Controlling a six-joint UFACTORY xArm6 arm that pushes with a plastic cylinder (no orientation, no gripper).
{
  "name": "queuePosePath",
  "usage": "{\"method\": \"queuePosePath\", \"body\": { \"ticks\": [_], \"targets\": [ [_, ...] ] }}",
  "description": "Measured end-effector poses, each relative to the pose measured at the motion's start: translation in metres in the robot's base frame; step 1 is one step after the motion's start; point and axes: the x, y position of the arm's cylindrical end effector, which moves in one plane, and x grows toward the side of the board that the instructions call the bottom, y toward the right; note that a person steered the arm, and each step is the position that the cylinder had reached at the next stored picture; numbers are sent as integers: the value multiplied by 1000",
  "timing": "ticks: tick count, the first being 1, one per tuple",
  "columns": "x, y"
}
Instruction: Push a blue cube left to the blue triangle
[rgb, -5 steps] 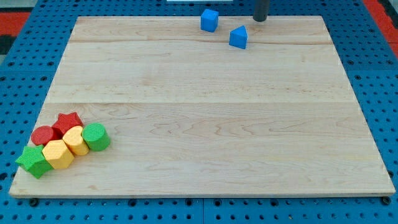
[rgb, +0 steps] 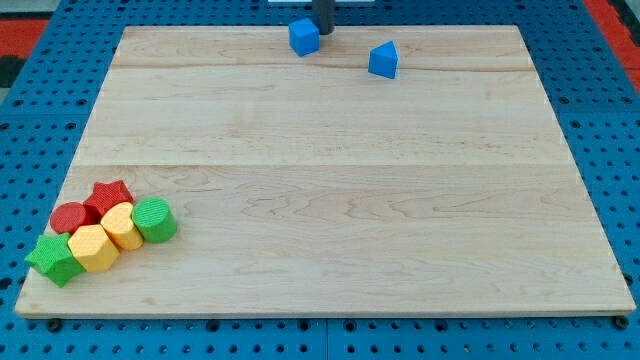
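Observation:
A blue cube (rgb: 305, 37) sits near the top edge of the wooden board (rgb: 320, 170), left of centre-top. My tip (rgb: 324, 30) is right beside the cube's right side, touching or nearly touching it. A blue triangle (rgb: 383, 60) lies to the right of the cube and a little lower, apart from both the cube and my tip.
A cluster at the board's bottom left holds a red star (rgb: 110, 194), a red cylinder (rgb: 70, 217), a green cylinder (rgb: 154, 220), two yellow blocks (rgb: 108, 237) and a green star (rgb: 53, 258). Blue pegboard (rgb: 40, 110) surrounds the board.
My tip has moved left, from right of the triangle to the cube's right side. The blue cube has slid left along the top edge. The triangle has not moved.

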Motion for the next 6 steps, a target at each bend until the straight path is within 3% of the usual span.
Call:
{"method": "queuePosePath", "body": {
  "ticks": [2,4,5,6],
  "targets": [
    [2,-70],
    [61,-56],
    [64,-47],
    [37,-46]
  ]
}}
